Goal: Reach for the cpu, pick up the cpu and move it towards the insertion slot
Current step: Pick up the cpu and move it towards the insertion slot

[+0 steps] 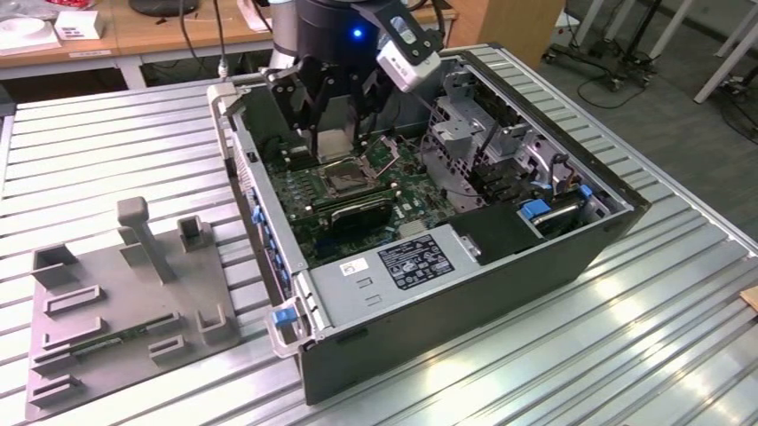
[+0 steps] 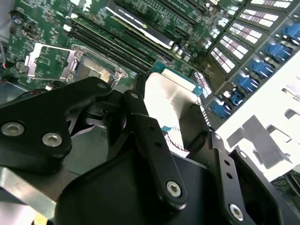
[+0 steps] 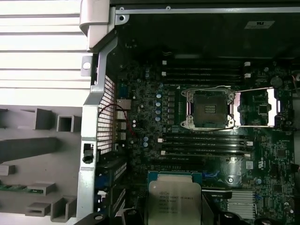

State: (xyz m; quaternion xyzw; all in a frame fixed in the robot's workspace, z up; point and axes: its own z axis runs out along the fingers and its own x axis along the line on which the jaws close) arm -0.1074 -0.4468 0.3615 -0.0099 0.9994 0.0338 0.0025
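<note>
While your black two-fingered gripper (image 1: 335, 142) hangs inside the open black computer case (image 1: 474, 302) in the exterior view, it carries the small flat square cpu with the silvery-white metal top (image 1: 336, 139) just above the square silver-framed insertion slot with the dark centre (image 1: 344, 176). On the exterior view's left, a grey plastic tray (image 1: 124, 306) lies on the ribbed metal table (image 1: 616, 355), well apart from the case.

Turn to the second wrist view and you see the gripper's (image 2: 172, 110) black fingers (image 2: 140, 124) closed against two opposite edges of the cpu (image 2: 169, 93), with the green motherboard (image 2: 154, 18) beyond and the insertion slot (image 2: 91, 68) open, its metal lid folded back.

Looking at the first wrist view, you find the cpu (image 3: 174, 201) held near the camera, apart from the insertion slot (image 3: 208, 109), which sits between rows of long black memory slots (image 3: 204, 145).
</note>
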